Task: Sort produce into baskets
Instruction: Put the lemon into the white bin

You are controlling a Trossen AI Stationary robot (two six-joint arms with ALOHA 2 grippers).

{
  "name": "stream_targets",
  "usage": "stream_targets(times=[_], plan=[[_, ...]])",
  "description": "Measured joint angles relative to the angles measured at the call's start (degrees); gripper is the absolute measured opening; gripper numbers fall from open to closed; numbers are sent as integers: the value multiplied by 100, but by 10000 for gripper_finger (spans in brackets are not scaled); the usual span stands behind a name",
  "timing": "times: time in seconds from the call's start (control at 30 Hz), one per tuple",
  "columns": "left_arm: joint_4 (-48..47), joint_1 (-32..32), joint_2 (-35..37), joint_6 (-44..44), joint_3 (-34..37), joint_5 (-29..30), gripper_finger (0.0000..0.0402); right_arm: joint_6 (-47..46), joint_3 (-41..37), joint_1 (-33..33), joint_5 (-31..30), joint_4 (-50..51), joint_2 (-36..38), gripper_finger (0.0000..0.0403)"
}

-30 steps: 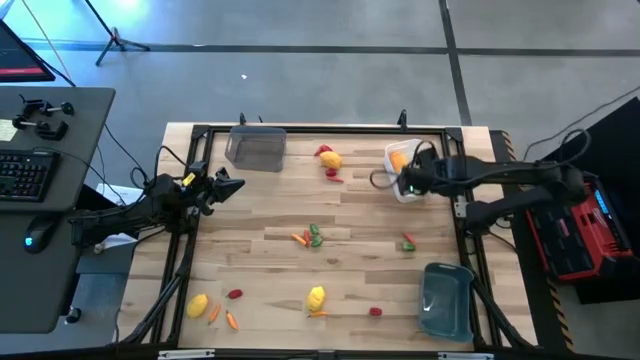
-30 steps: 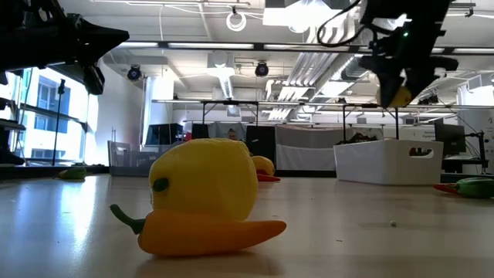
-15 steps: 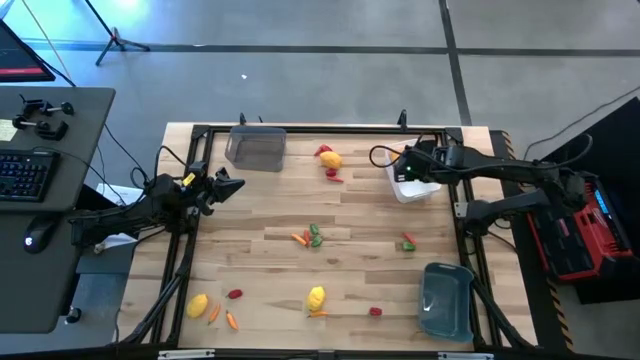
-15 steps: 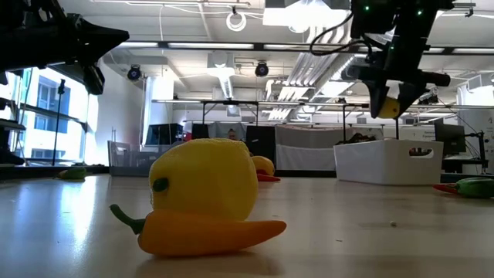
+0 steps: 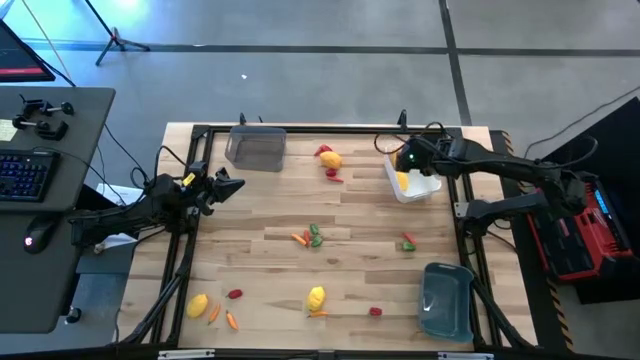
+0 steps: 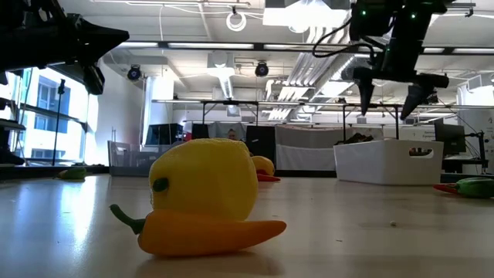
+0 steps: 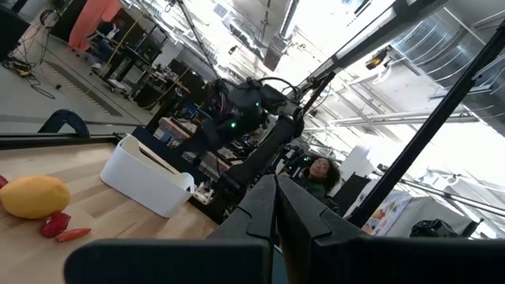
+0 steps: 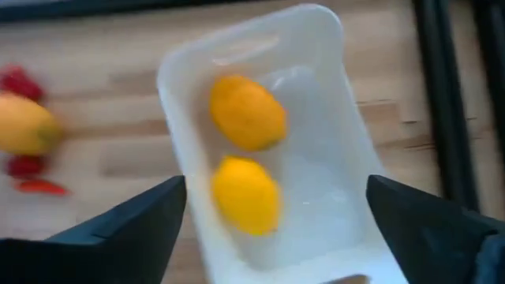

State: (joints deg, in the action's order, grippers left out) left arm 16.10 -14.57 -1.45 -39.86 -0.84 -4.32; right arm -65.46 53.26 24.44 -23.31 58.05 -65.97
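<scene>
The white basket (image 5: 425, 187) stands at the table's far right and holds an orange fruit (image 8: 247, 112) and a yellow fruit (image 8: 246, 195). My right gripper (image 5: 404, 160) hangs open and empty just above it; the low view (image 6: 390, 96) shows its fingers spread over the basket (image 6: 390, 162). My left gripper (image 5: 235, 183) waits shut and empty above the table's left side. The clear grey basket (image 5: 255, 148) stands at the far left, the blue-grey basket (image 5: 447, 300) at the near right. Loose produce lies on the table.
A yellow-orange fruit (image 5: 331, 159) with red peppers (image 5: 323, 150) lies at the far middle. A carrot and green pepper (image 5: 310, 236) lie at the centre, a pepper (image 5: 408, 242) to their right. A yellow fruit (image 5: 316, 297) and another with carrots (image 5: 198, 304) lie near the front edge.
My right gripper has gone a little toward the table's far edge over the white basket, turned, and opened. It has let go of the yellow fruit, which has fallen into the basket beside the orange fruit.
</scene>
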Motion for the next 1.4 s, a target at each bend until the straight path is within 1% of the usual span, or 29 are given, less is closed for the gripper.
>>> stream_targets(times=[0.1, 0.2, 0.3, 0.33, 0.37, 0.4, 0.47, 0.5, 0.53, 0.6, 0.67, 0.77, 0.83, 0.93, 1.03, 1.13, 1.2, 1.4], plan=[[0, 0, 0, 0, 2, 0, 1, -159, 96, -185, -25, -402, 15, 398], [0, 0, 0, 0, 2, -1, 1, -188, 106, -493, -53, -1111, 10, 399], [0, -2, 0, 0, 1, -2, 1, -801, 111, -819, -395, -1905, -131, 399], [0, -2, 0, 0, 2, -1, 1, -946, 111, -904, -446, -2173, -223, 399], [0, -2, 0, 0, 1, 0, 1, -1001, 111, -961, -375, -2522, -354, 399], [0, -2, 1, 0, 1, -2, 1, -945, 111, -958, -63, -2965, -520, 399], [0, -2, 1, 1, 1, 0, 1, -500, 197, -872, 782, -3783, -989, 399], [0, -2, 0, 0, 2, -1, 1, -249, 361, -809, 1054, -3968, -1274, 399], [0, -2, 0, 0, 2, 0, 1, 30, 619, -741, 1206, -3989, -1572, 399], [0, -1, 1, 1, 2, 0, 1, 686, 1267, -592, 1316, -3700, -2128, 399], [0, -2, 0, 0, 0, -2, 1, 1328, 1897, -453, 1326, -3184, -2641, 399], [0, 0, 0, 0, 2, -2, 1, 1929, 2649, -338, 1325, -2488, -3410, 399], [0, 0, 2, 0, 2, 0, 1, 2295, 3022, -312, 1361, -2385, -3835, 399], [0, 0, 1, 0, 1, -1, 1, 2896, 3554, -237, 1578, -2235, -4409, 399], [0, -1, 2, 0, 2, -1, 1, 2993, 4103, -152, 1433, -1801, -4959, 399], [0, 0, 2, 0, 0, -2, 1, 2992, 4590, -80, 1184, -1663, -5423, 399], [0, -1, 1, 0, 1, 0, 1, 3033, 4895, -35, 1218, -1498, -5718, 399], [0, -1, 0, 0, 1, 0, 1, 3102, 5986, 11, 1278, -437, -6595, 399]])
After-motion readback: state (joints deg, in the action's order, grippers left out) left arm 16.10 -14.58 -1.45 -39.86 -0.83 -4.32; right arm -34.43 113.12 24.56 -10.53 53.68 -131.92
